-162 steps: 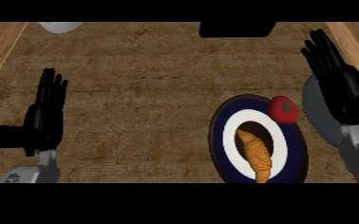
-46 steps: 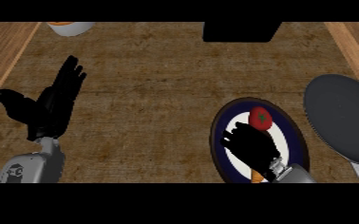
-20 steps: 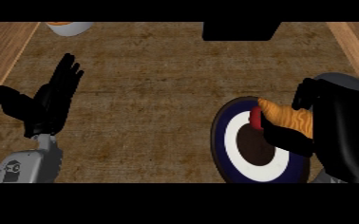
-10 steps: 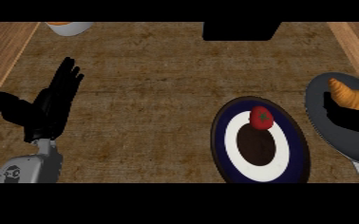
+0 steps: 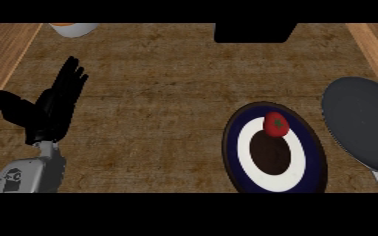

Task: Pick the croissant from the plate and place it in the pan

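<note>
Croissant and right hand are out of sight; left hand point(image 5: 53, 107) rests with straight fingers, far left of plate point(image 5: 238, 152) and pan point(image 5: 353, 115). Set it down gently.

One plate point(image 5: 238, 150), one tomato point(image 5: 276, 124), one pan point(image 5: 353, 120), one robot hand point(image 5: 53, 111), one bowl point(image 5: 72, 28).

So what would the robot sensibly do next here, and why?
Probably bring the right hand to rest beside the pan. The plate holds only a tomato, no croissant shows, and the pan runs past the view's right edge, so it may lie there unseen. The left hand rests open at left.
</note>
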`<state>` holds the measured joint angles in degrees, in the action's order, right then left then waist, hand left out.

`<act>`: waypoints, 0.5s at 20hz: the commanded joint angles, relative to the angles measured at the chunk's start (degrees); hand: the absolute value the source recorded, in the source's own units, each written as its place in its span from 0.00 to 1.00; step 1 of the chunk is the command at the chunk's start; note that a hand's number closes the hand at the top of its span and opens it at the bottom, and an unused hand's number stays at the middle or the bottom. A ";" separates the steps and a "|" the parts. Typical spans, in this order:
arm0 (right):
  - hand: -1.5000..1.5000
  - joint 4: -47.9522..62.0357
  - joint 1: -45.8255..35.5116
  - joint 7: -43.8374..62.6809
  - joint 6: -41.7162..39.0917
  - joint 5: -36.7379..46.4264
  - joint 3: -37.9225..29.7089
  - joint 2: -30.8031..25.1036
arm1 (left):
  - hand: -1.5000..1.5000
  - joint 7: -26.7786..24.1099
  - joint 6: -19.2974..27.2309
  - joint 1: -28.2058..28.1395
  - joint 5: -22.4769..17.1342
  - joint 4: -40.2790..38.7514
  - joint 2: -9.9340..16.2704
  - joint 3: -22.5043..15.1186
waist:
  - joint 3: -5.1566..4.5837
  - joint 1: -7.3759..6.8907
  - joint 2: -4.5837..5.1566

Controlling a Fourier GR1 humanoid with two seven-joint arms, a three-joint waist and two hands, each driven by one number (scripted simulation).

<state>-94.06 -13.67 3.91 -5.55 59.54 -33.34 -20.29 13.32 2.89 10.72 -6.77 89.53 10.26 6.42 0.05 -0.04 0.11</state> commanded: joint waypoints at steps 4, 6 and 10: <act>1.00 22.68 -2.52 -15.04 9.45 -5.47 -2.42 -5.01 | 0.50 -1.23 0.84 2.92 0.95 -3.70 -0.58 0.51 | 0.01 -0.22 0.13; 1.00 28.70 -3.16 -17.22 12.52 -4.65 -2.11 -6.08 | 0.50 -1.92 -0.68 -2.42 0.67 1.35 -0.75 -0.58 | 0.00 -0.54 0.02; 1.00 44.90 -9.97 -18.25 19.53 -0.24 -0.84 -9.23 | 0.50 -0.15 -2.04 -0.78 -0.92 1.11 0.28 0.35 | 0.04 -1.23 0.30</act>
<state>-62.02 -19.62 -11.96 8.42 56.68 -34.76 -26.75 14.05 2.61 10.19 -6.44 91.21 9.79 5.88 0.08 -0.77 0.22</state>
